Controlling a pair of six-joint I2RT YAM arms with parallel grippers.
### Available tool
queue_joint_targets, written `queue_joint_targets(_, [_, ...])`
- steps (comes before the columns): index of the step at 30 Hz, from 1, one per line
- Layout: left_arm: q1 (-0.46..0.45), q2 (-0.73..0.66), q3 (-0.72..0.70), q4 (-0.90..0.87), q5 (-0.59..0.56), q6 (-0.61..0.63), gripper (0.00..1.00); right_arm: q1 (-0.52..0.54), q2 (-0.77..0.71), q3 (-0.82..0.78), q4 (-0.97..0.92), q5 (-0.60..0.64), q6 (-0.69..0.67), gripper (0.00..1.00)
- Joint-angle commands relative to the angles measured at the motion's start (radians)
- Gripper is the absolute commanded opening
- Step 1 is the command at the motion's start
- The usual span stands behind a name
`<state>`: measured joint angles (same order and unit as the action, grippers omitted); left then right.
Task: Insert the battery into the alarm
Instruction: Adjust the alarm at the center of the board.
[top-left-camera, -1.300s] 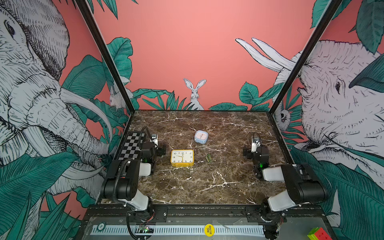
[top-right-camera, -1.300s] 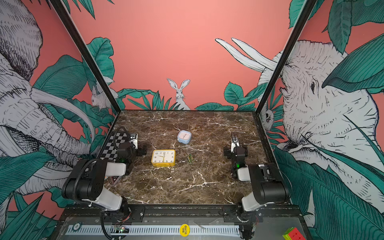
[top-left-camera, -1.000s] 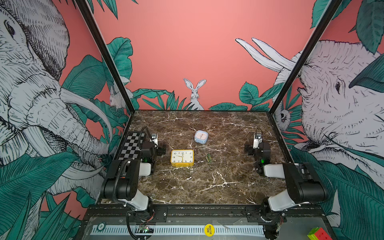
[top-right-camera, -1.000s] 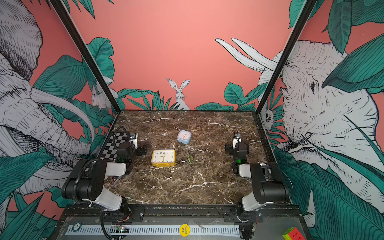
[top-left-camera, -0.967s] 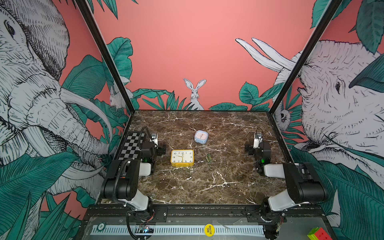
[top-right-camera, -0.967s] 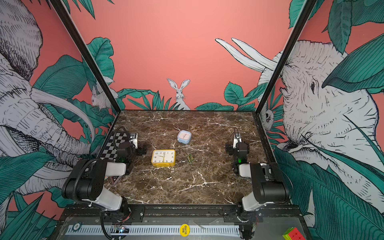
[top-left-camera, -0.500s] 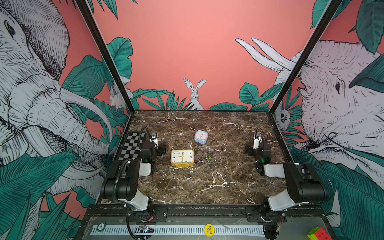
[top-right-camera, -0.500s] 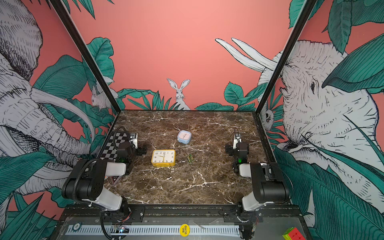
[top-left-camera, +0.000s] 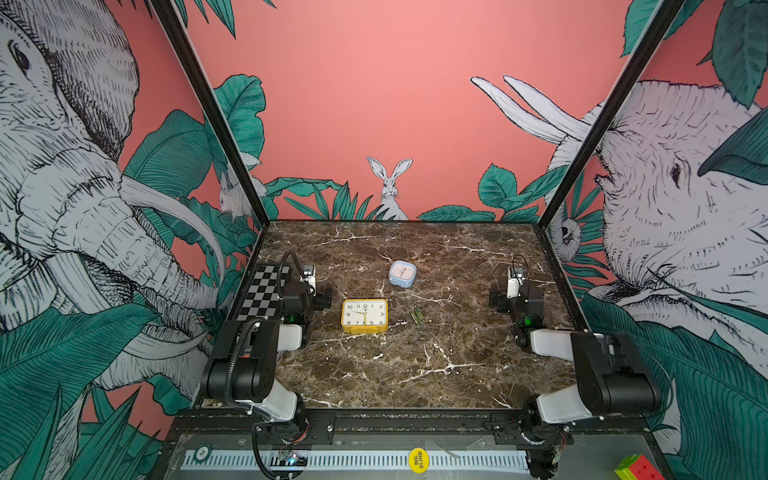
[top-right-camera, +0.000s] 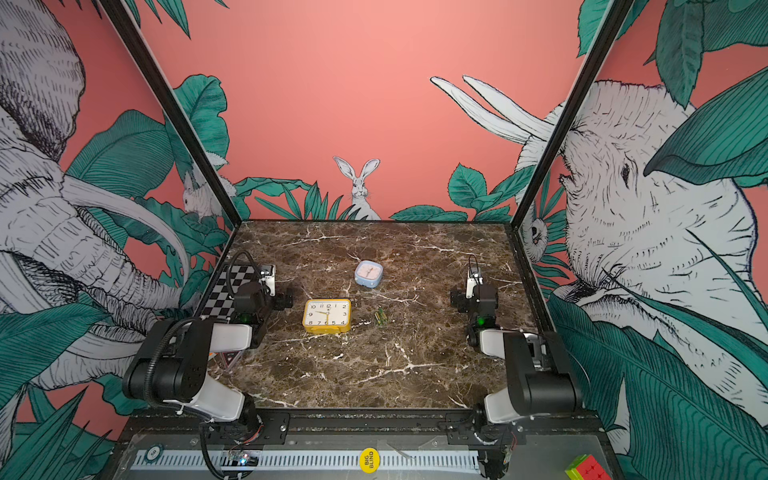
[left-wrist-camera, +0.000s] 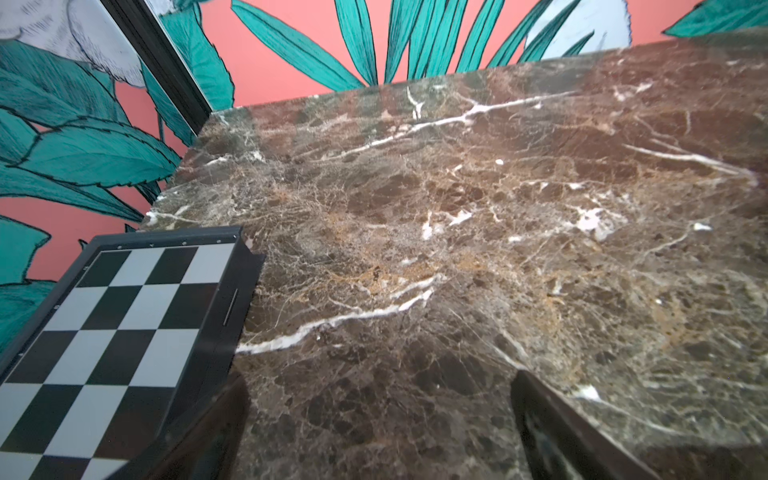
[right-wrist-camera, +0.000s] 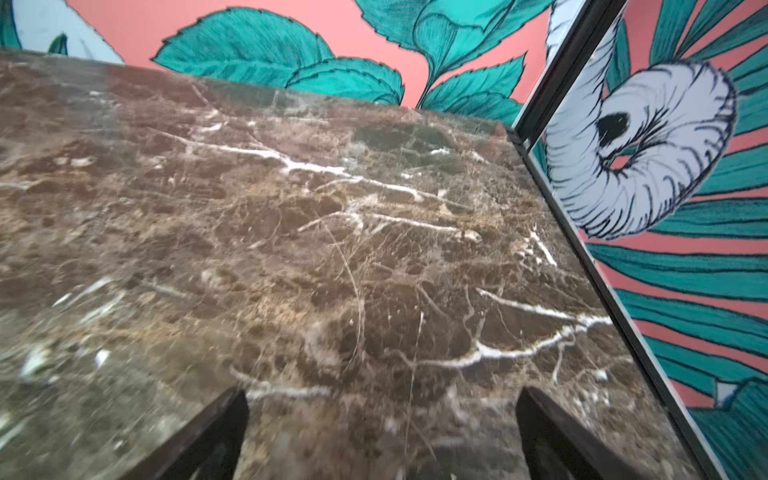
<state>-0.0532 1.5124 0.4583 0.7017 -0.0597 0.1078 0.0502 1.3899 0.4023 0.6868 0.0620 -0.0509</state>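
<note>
Both empty, jaws apart: left gripper (left-wrist-camera: 380, 378), right gripper (right-wrist-camera: 382, 392). Nothing started. Next: reach battery (top-left-camera: 417, 316) mid-frame, just right of alarm (top-left-camera: 365, 316); alarm face-up, likely needs flipping.

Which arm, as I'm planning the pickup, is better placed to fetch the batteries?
Probably right. The batteries lie right of the yellow alarm, so the open right gripper has bare table to cross; the alarm blocks the left gripper.

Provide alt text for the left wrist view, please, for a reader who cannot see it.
The jaws of the left gripper stand wide open over a brown marble tabletop, holding nothing. A black-and-white checkerboard lies at the table's edge beside a coral wall painted with green leaves.
</note>
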Motion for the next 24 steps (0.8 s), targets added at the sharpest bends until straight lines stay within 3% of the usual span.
queue_joint_targets(1, [0.001, -0.131, 0.177, -0.365, 0.008, -0.03, 0.99, 0.033, -0.144, 0.093, -0.225, -0.15, -0.046, 0.98])
queue_joint_targets(4, [0.0, -0.143, 0.368, -0.716, 0.128, -0.088, 0.95, 0.129, -0.193, 0.154, -0.368, -0.281, -0.103, 0.95])
queue_joint_targets(8, [-0.003, -0.119, 0.466, -0.935, 0.27, -0.207, 0.93, 0.383, -0.174, 0.225, -0.514, -0.251, -0.273, 0.95])
queue_joint_targets(12, [-0.034, -0.087, 0.478, -1.021, 0.344, -0.283, 0.91, 0.63, -0.083, 0.282, -0.565, -0.233, -0.474, 0.98])
queue_joint_targets(15, [-0.089, -0.051, 0.501, -1.071, 0.338, -0.288, 0.89, 0.776, 0.024, 0.318, -0.557, -0.189, -0.622, 0.98])
queue_joint_targets(24, [-0.137, 0.043, 0.519, -1.08, 0.368, -0.317, 0.88, 0.917, 0.334, 0.453, -0.398, -0.162, -0.716, 0.98])
